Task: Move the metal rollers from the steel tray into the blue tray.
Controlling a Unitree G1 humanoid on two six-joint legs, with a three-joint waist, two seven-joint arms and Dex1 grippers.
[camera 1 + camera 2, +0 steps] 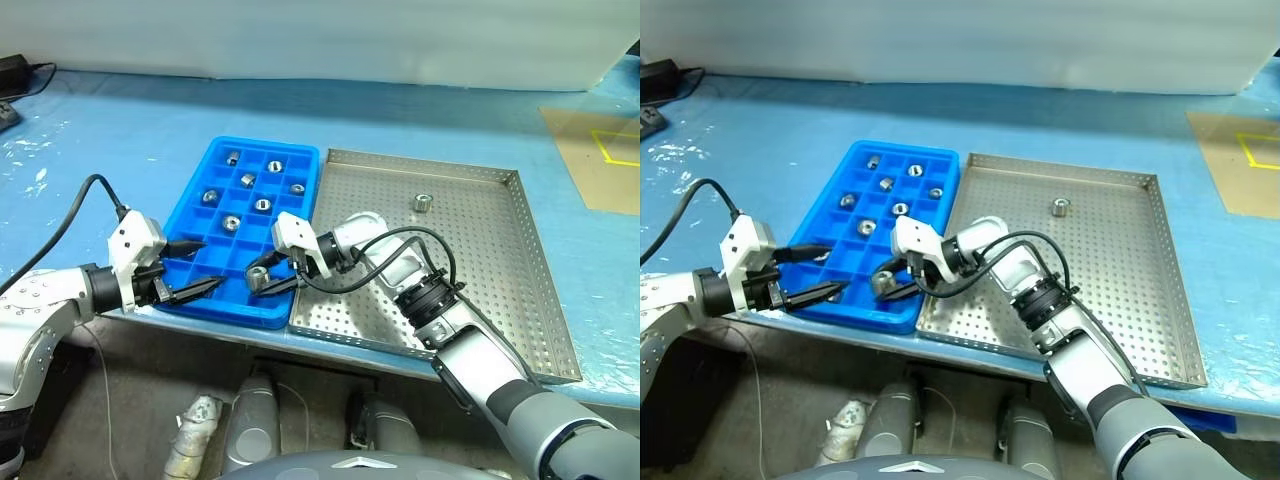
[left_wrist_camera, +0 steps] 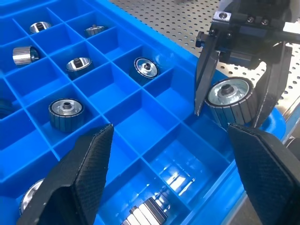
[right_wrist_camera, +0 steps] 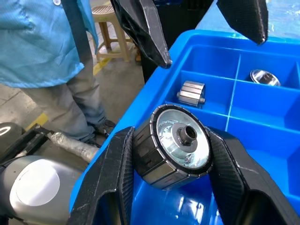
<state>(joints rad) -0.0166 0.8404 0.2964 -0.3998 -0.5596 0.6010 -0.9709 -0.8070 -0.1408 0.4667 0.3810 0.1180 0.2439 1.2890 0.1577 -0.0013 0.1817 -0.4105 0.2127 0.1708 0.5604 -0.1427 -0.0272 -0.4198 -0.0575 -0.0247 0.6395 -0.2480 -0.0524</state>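
My right gripper (image 1: pixel 262 277) is shut on a metal roller (image 3: pixel 180 140), a ribbed silver cylinder with a centre hole. It holds the roller just above a front compartment near the right wall of the blue tray (image 1: pixel 190 205). Several more rollers (image 1: pixel 258 205) lie in the tray's compartments, and one roller (image 1: pixel 422 203) stands alone at the back of the steel tray (image 1: pixel 480 270). My left gripper (image 1: pixel 212 263) is open over the blue tray's front left corner, and it points toward the right gripper with nothing between its fingers.
The two trays sit side by side on a blue-covered table, their front edges near the table's edge. A cable and a dark box (image 1: pixel 12 70) lie at the back left. A person in a blue coat (image 3: pixel 42 42) stands beside a stool (image 3: pixel 110 18) on the floor past the table.
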